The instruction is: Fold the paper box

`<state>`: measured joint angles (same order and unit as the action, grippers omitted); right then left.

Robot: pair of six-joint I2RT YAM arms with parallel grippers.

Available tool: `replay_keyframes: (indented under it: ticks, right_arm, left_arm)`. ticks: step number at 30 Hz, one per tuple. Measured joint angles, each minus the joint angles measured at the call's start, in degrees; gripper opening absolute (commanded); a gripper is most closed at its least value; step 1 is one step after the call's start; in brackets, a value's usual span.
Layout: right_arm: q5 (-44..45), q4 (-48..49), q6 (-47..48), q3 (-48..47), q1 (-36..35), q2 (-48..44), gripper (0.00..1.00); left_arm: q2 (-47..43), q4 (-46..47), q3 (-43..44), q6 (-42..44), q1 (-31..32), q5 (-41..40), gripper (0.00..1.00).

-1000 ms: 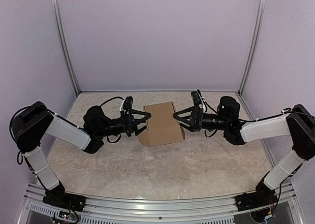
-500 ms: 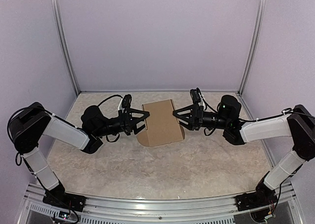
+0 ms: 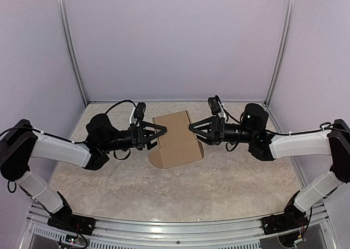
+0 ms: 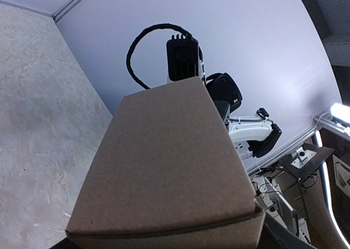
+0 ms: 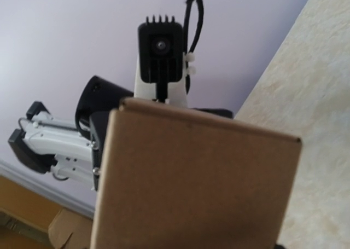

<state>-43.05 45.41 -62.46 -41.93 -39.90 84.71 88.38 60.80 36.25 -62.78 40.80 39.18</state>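
Both grippers face the paper box above the middle of the table, its long axis running near to far. Left gripper holds its jaws wide at the box's left side and right gripper grips the right side, equally near.

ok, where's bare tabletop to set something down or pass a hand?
Widest bare patch of the marbled tabletop: the near strip between the brown cardboard box and the metal rail. A narrower strip runs between box and back wall. Crowded mid-table: left gripper, open, and right gripper, closed on the box, flank it closely above the table.
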Motion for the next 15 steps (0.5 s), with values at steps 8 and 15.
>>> replay_keyframes:
  ticks: [8,15]
  right_arm:
    - [0.46,-4.61,2.10,-1.92,-2.73,-2.01,0.24]
    - [1.81,-9.51,6.12,-3.39,-3.13,-5.09,0.24]
  left_arm:
    - [-4.79,-7.78,-0.02,6.64,2.05,-1.29,0.99]
    - [-11.74,-10.08,-3.21,10.16,1.99,-3.74,0.99]
